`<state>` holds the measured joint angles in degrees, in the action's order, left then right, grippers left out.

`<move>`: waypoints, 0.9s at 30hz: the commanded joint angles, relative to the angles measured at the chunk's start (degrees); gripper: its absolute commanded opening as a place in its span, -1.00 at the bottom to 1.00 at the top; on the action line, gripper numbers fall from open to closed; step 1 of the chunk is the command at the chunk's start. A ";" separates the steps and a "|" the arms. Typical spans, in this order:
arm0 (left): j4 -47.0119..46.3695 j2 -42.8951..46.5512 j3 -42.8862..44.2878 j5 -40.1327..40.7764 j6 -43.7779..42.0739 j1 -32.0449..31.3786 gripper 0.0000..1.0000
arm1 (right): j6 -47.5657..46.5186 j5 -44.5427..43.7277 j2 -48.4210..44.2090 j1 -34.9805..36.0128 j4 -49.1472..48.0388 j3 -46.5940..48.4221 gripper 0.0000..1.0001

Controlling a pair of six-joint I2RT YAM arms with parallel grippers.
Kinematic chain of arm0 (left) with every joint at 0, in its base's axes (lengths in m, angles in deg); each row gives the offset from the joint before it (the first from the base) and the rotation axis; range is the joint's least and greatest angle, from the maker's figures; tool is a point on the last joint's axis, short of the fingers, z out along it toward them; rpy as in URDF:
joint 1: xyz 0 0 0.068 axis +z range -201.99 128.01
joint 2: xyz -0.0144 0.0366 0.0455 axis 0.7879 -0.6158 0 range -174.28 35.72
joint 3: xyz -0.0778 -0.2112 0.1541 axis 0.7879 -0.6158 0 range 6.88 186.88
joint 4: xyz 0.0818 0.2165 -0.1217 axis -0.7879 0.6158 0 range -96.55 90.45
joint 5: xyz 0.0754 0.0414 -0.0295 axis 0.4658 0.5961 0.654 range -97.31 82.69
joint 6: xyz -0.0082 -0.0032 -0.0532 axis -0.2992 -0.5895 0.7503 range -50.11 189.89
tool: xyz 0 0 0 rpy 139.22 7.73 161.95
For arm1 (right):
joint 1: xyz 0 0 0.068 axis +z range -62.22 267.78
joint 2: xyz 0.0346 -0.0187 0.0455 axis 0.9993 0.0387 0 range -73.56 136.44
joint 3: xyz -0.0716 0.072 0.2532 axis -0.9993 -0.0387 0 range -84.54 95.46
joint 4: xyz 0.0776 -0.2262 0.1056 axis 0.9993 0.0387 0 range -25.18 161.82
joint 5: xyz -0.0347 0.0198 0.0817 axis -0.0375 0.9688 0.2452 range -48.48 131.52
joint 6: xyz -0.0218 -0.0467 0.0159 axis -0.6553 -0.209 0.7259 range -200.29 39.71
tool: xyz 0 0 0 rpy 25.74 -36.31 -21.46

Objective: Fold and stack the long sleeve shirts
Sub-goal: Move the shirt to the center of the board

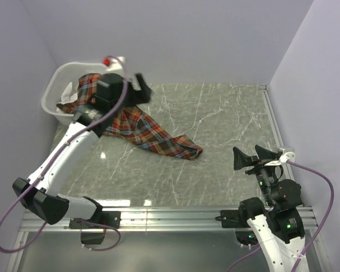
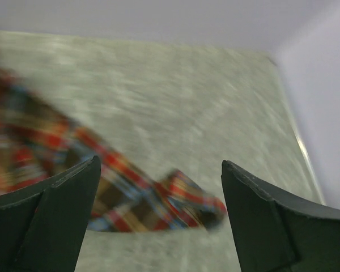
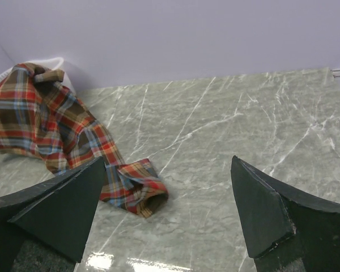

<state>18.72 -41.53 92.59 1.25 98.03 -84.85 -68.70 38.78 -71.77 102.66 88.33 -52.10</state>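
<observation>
Nearest to my bases, my right gripper (image 1: 249,151) hung well above the right side of the table (image 1: 226,113). Its fingers were spread wide with nothing between them. The plaid shirt (image 1: 150,131) lay well apart from it, ahead and to the left. In the right wrist view the cuff (image 3: 140,195) was the closest part of the shirt, rumpled on the marble, with the sleeve running back from it.

Further out, the body of the shirt was bunched and twisted in the far left part of the table, not flat anywhere. My left gripper (image 1: 139,86) hovered above that bunched part. Its fingers also stood wide and held no cloth. The left wrist view was blurred, but it showed the plaid below and past the fingertips, not between them.

At the far left corner stood the white basket (image 1: 52,97), with plaid cloth draped over its rim. That was the same shirt, not a second one.

I judged the step in hand to be bringing the shirt out and laying it flat. No fold had been made and nothing was stacked. The next move called for a fresh pinch near the collar or a shoulder. The right arm would have to reach across for the sleeve end, so the cloth could be drawn clear of the basket and spread flat.
</observation>
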 commanded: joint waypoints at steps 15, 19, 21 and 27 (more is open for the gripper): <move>-4.80 -21.17 7.18 8.93 6.31 27.24 0.99 | -1.05 2.39 0.77 0.42 -1.80 -0.37 0.96; -2.69 -26.88 11.40 12.62 5.61 27.06 0.90 | -1.14 2.30 0.68 0.42 -1.89 -0.54 0.96; -2.69 -27.77 11.76 14.72 5.00 26.80 0.73 | -1.14 2.22 0.77 0.42 -1.97 -0.54 0.96; -4.27 -28.04 12.11 15.96 2.45 26.62 -0.66 | -1.31 1.95 0.59 0.42 -2.06 -0.63 0.96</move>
<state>16.80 -70.25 101.86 14.95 102.66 -57.82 -69.29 40.72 -71.53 102.66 88.17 -52.34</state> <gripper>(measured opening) 0.328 0.979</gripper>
